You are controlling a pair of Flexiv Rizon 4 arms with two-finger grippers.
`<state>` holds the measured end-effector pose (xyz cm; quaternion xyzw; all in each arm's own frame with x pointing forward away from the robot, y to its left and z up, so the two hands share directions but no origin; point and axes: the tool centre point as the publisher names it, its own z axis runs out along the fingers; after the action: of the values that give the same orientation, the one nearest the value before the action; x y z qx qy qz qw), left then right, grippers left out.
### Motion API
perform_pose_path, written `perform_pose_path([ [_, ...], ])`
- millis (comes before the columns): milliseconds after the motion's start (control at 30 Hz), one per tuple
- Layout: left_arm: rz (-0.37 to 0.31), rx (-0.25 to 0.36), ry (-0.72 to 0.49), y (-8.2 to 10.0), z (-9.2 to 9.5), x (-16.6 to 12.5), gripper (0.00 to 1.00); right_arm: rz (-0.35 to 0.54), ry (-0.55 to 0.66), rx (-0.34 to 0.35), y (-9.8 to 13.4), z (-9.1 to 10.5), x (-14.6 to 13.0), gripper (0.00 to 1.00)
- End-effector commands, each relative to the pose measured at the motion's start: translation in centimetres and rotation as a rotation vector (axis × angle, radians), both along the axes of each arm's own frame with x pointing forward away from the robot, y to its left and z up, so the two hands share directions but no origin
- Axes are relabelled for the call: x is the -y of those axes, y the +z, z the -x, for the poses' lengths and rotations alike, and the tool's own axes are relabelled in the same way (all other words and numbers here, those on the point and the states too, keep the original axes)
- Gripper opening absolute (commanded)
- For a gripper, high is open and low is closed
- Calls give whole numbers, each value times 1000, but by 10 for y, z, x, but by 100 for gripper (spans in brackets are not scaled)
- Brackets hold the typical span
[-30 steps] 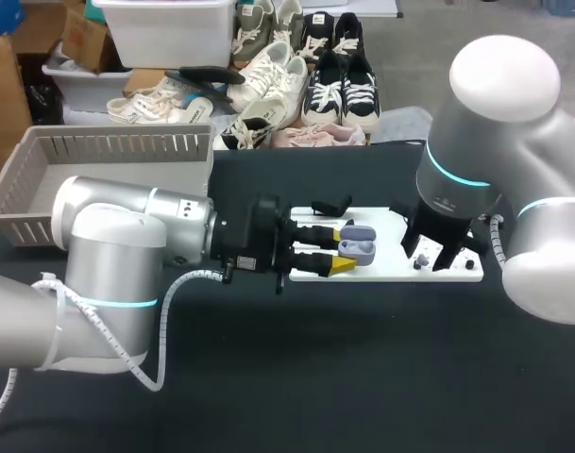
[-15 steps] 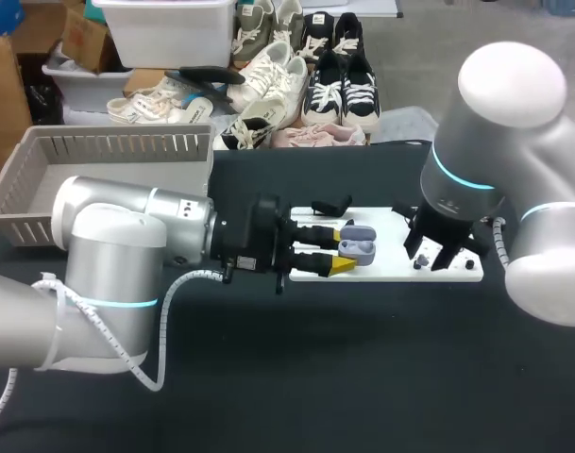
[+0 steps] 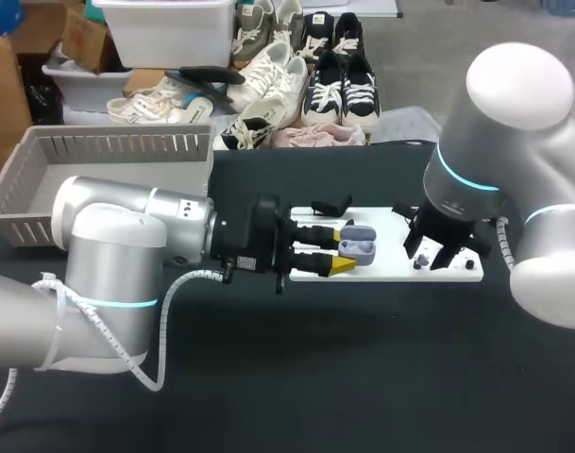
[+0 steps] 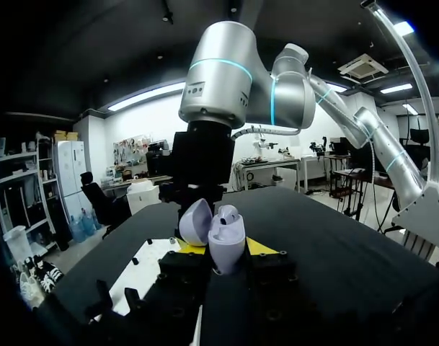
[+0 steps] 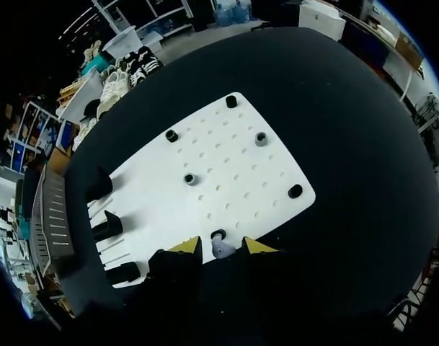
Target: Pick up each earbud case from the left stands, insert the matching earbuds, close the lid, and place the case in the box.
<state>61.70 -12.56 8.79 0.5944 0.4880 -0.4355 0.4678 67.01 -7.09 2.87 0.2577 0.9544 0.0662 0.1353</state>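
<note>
In the head view my left gripper (image 3: 345,251) reaches in from the left and is shut on an open lavender earbud case (image 3: 360,247), held over the white board (image 3: 391,269). The left wrist view shows the case (image 4: 224,240) upright between the yellow tips with its lid (image 4: 194,221) tipped back. My right gripper (image 3: 434,259) hangs over the board's right part. In the right wrist view that gripper (image 5: 221,247) is part open around a small lavender earbud (image 5: 221,249), just off a black holder (image 5: 218,235).
Several black earbud holders (image 5: 261,138) dot the white board (image 5: 219,158), and black case stands (image 5: 107,225) line its far end. One stand (image 3: 330,205) shows behind the left gripper. A grey slatted box (image 3: 79,179) sits at the table's back left.
The right gripper's fingers closed in a little on the earbud, and the right arm shifted slightly. The left arm and the case stayed still.
</note>
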Motion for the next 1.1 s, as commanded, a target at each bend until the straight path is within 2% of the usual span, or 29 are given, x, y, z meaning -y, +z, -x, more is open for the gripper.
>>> perform_pose_path([
  [33, 1, 2, 5, 0, 1, 0, 0, -2, 7, 23, -1, 8, 5, 34],
  [400, 1, 2, 5, 0, 1, 0, 0, -22, 30, 46, -3, 7, 8, 31],
  [700, 1, 2, 5, 0, 1, 0, 0, -21, 52, 44, -7, 5, 1, 30],
  [1100, 1, 2, 5, 0, 1, 0, 0, -16, 52, 40, -9, 0, 0, 24],
])
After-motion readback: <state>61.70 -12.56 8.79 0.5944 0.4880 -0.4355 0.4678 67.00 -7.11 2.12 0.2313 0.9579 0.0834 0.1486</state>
